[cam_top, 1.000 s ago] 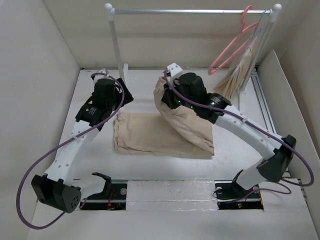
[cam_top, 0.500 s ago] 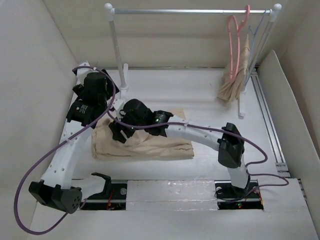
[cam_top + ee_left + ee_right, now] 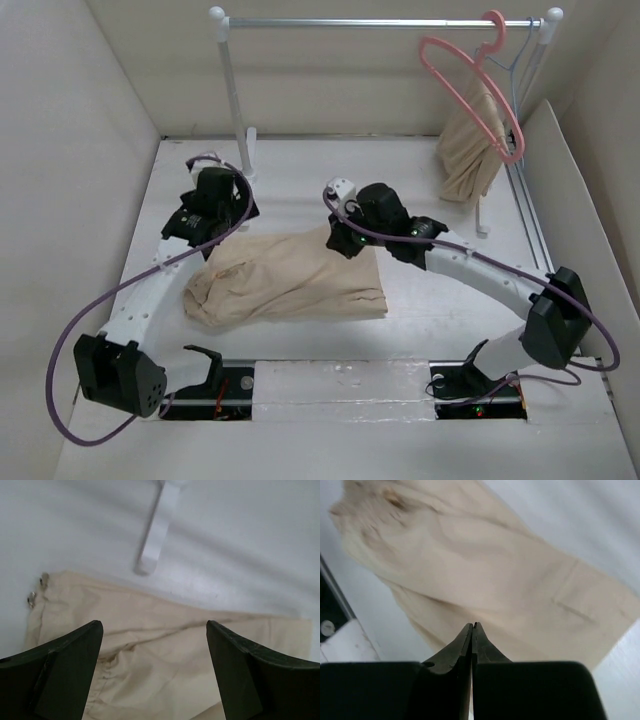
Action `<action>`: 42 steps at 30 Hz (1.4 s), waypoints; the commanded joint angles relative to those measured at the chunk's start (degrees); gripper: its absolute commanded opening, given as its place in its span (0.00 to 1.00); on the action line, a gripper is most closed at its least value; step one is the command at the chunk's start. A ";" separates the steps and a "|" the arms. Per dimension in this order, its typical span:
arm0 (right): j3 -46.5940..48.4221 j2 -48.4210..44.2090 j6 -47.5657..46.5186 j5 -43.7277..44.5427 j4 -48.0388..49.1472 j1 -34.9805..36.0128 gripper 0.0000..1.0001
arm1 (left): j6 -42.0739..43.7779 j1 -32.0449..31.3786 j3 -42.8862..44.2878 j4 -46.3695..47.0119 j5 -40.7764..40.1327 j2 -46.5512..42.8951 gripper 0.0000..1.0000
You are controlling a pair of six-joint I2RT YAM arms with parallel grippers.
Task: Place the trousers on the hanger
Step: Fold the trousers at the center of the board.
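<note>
The beige trousers (image 3: 300,282) lie folded on the table, their left end bunched. My left gripper (image 3: 238,208) hovers open and empty over their back left edge. In the left wrist view the cloth (image 3: 165,650) lies below the open gripper (image 3: 153,630), with metal eyelets (image 3: 32,598) at the left. My right gripper (image 3: 342,240) is shut at the trousers' back right edge. In the right wrist view the gripper (image 3: 472,625) is closed with no cloth pinched, above the trousers (image 3: 485,575). The pink hanger (image 3: 478,85) hangs tilted from the rail at the back right.
A white clothes rack (image 3: 380,22) stands at the back, its left foot (image 3: 156,530) just beyond my left gripper. A smaller beige cloth (image 3: 468,145) hangs on a thin wire hanger under the pink one. White walls enclose the table.
My right gripper has moved from the trousers' left part to their back right edge. My left gripper has shifted right and nearer. The pink hanger has swung out to a tilted pose.
</note>
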 commanded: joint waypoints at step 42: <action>-27.50 -10.14 -15.31 -10.52 -5.45 -13.34 0.48 | -24.26 9.19 -6.04 -14.23 1.16 9.45 0.00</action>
